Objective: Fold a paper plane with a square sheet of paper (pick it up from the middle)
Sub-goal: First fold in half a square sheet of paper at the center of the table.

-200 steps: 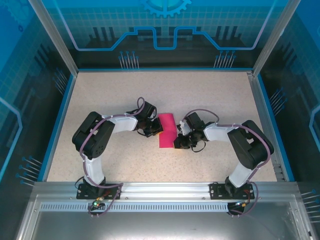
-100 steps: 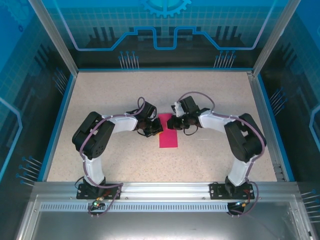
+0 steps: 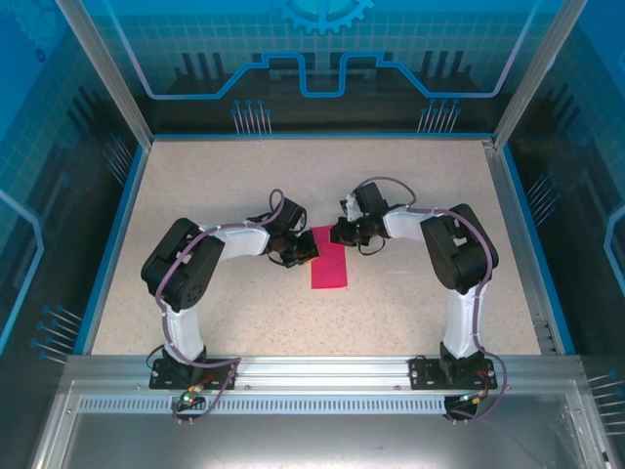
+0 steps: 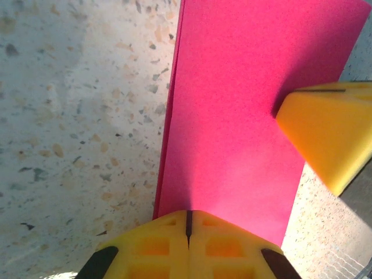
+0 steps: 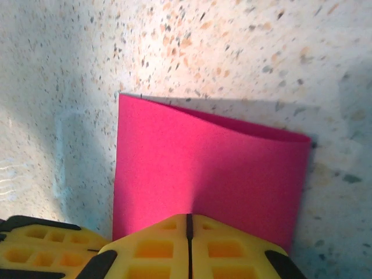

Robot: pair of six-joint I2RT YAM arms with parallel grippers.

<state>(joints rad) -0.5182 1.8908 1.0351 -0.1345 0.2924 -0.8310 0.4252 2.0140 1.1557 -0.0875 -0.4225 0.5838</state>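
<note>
Left end effector (image 4: 188, 225) and right end effector (image 5: 189, 225), both pinched closed, rest on the thin magenta-pink paper sheet (image 3: 329, 264) — seemingly folded in half; nose and wing folds remain.

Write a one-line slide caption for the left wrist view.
Left fingers, shut, at the near edge of the folded pink paper on a speckled table; right fingers at its side.

You run a robotics lab test cell: your speckled tabletop (image 3: 244, 176) sits inside an aluminium-profile frame (image 3: 322, 369), walled by blue panels (image 3: 410, 49) printed with circuit and gear graphics, with the left arm (image 3: 181, 269) and right arm (image 3: 459, 254) bolted at its near rail
</note>
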